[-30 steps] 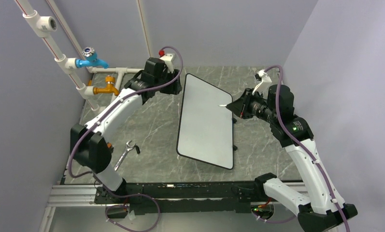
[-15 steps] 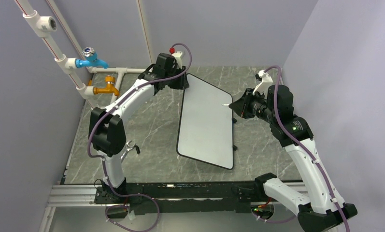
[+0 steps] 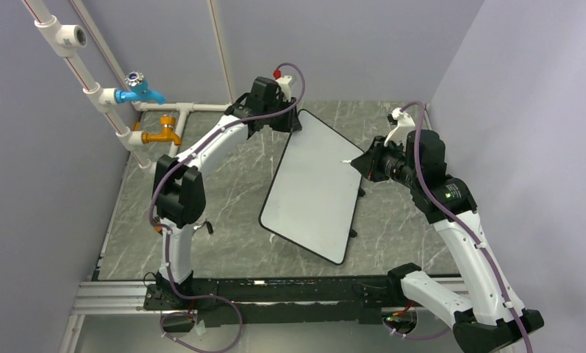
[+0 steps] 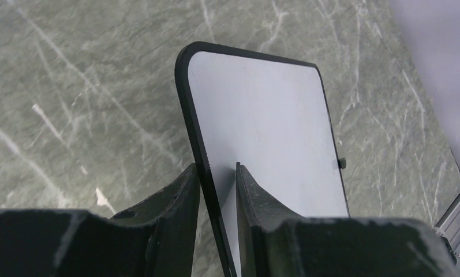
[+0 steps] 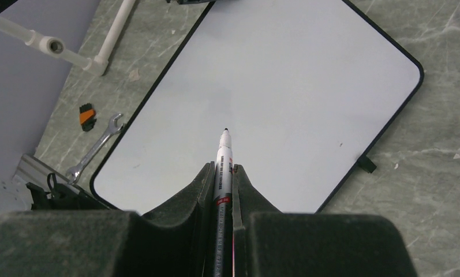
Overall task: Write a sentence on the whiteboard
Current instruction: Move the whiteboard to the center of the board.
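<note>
The whiteboard lies slanted on the grey marbled table, its white face blank; no sentence shows on it. My left gripper is part open around the whiteboard's far corner, one finger on each side of the black rim. My right gripper is shut on a white marker, uncapped. Its black tip points at the middle of the whiteboard from the right, a little above the face. The whiteboard also fills part of the left wrist view.
White pipes with a blue tap and a yellow tap stand at the back left. A wrench and a small orange and black piece lie left of the board. Walls close in on the left and right.
My left arm has swung right along the back and reached the whiteboard's far corner. The board has turned: far end to the right, near end to the left. The right arm has barely moved.
</note>
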Robot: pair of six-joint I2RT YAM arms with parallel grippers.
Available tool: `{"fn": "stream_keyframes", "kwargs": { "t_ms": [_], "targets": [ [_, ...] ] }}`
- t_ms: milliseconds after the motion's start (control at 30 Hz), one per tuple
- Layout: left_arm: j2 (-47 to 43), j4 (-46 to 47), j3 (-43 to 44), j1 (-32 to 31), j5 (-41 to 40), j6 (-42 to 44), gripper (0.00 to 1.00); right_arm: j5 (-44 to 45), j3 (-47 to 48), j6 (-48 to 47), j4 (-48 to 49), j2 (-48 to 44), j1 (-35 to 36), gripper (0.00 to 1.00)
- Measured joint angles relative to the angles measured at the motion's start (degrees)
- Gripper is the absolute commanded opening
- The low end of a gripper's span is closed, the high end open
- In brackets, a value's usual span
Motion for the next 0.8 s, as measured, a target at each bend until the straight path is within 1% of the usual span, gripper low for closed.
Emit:
{"fn": "stream_keyframes", "kwargs": {
  "t_ms": [200, 267, 333, 400, 533, 600, 633, 700, 800],
  "targets": [
    [5.7, -0.1, 7.6, -2.6, 3.0, 0.4, 0.35, 0.5, 0.0, -0.8, -1.7, 0.0, 0.0, 0.0],
    [7.5, 0.0, 9.9, -3.4, 4.4, 0.7, 0.38, 1.0, 0.0, -1.0, -2.0, 0.0, 0.0, 0.0],
    [9.2, -0.1, 12.3, -4.3, 6.1, 1.1, 0.44, 1.4, 0.0, -1.3, -2.0, -0.1, 0.0, 0.0],
    [10.4, -0.3, 14.1, -5.2, 7.6, 1.8, 0.53, 1.5, 0.0, -1.5, -2.1, -0.1, 0.0, 0.0],
    [11.3, -1.0, 15.4, -6.8, 10.1, 2.9, 0.8, 1.7, 0.0, -1.6, -2.3, -0.3, 0.0, 0.0],
    [11.2, -1.2, 15.4, -7.1, 10.6, 3.4, 0.92, 1.6, 0.0, -1.5, -2.3, -0.4, 0.0, 0.0],
    [11.2, -1.4, 15.5, -7.3, 11.0, 3.6, 0.96, 1.5, 0.0, -1.5, -2.3, -0.5, 0.0, 0.0],
    [11.2, -2.5, 15.6, -7.4, 11.1, 4.0, 0.97, 1.2, 0.0, -1.5, -2.3, -0.7, 0.0, 0.0],
    [10.3, -5.2, 16.2, -7.3, 10.5, 4.1, 0.94, 0.8, 0.0, -1.5, -2.2, -1.0, 0.0, 0.0]
  ]
}}
